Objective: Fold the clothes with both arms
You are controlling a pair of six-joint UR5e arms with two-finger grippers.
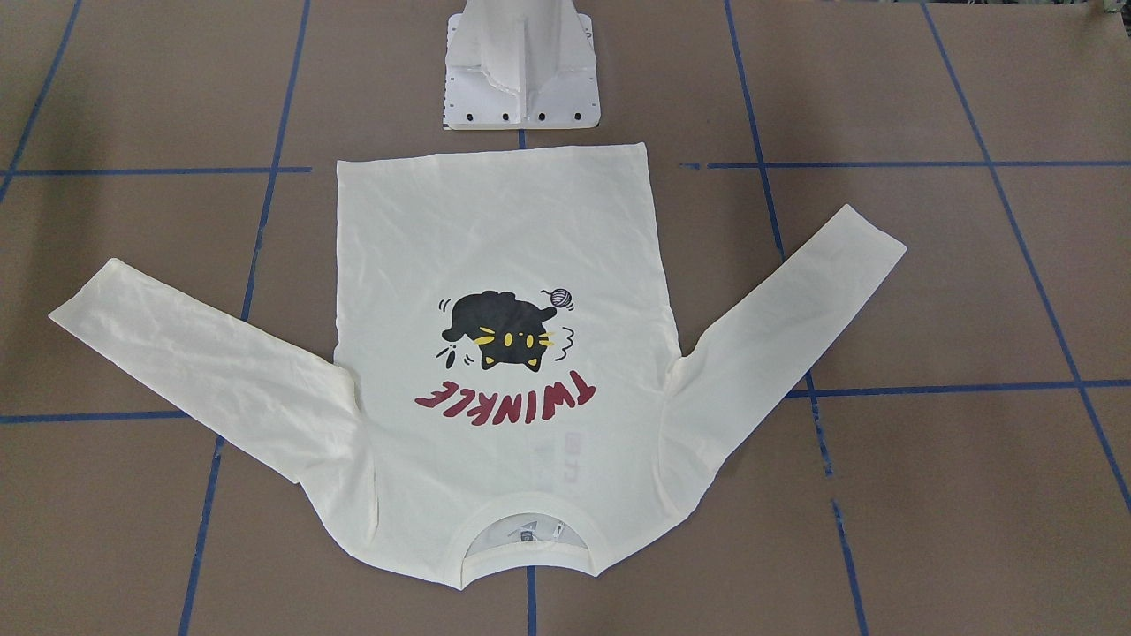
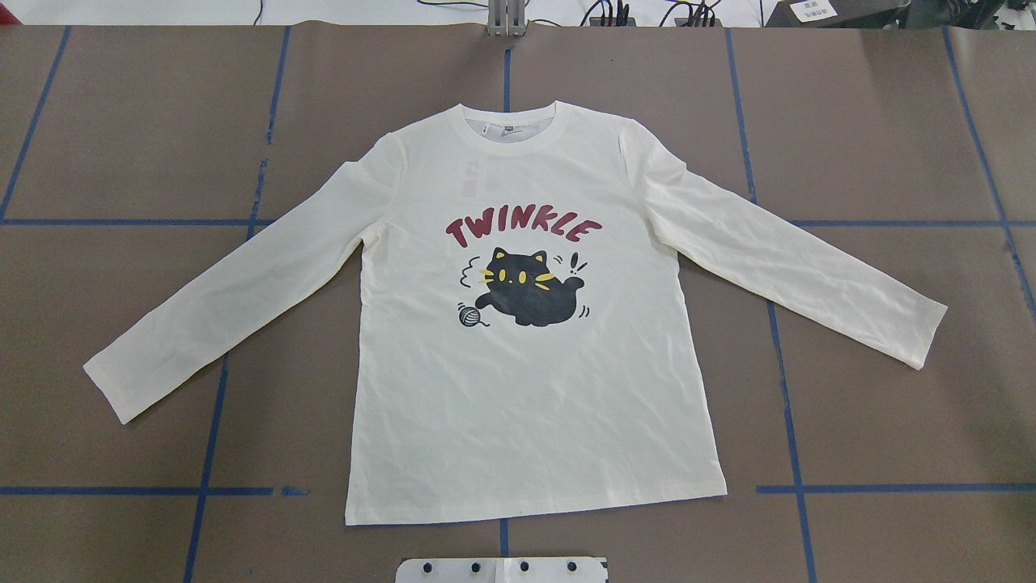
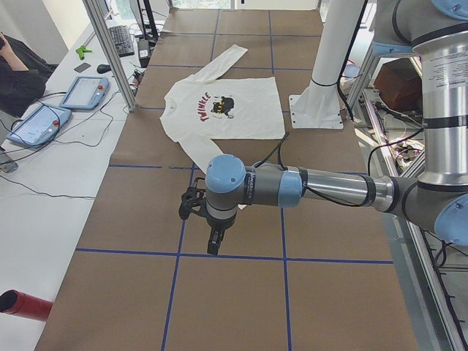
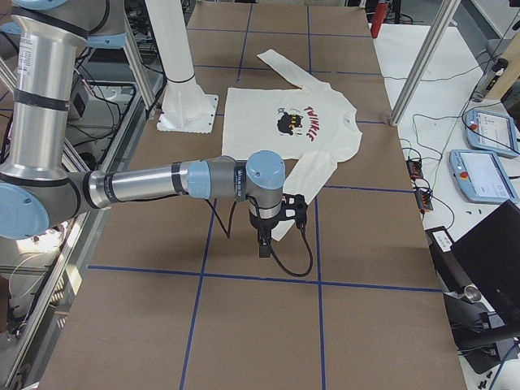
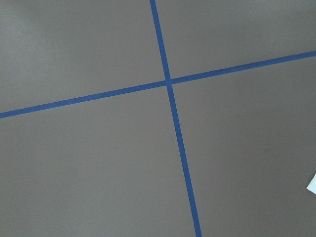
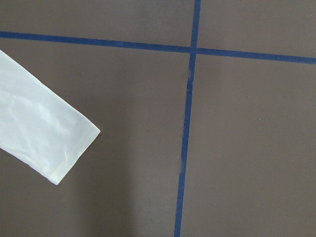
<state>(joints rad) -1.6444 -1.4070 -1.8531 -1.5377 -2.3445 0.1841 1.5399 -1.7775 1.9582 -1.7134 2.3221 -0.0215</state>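
The cream long-sleeved shirt [image 2: 526,389] lies flat, print side up, with both sleeves spread out; its collar is at the far side from the robot base. It also shows in the front view [image 1: 504,230]. My left gripper [image 3: 213,247] hangs over bare table beyond the shirt's sleeve end, and only the left side view shows it, so I cannot tell if it is open or shut. My right gripper [image 4: 262,244] hangs just past the other cuff [image 6: 54,148], shown only in the right side view, so I cannot tell its state either.
Brown table [image 2: 874,421] with blue tape grid lines. White pedestal base [image 1: 523,79] stands just behind the shirt's hem. Beside the table are teach pendants [image 3: 84,91], a metal frame post [image 3: 110,51] and a seated person [image 3: 18,73].
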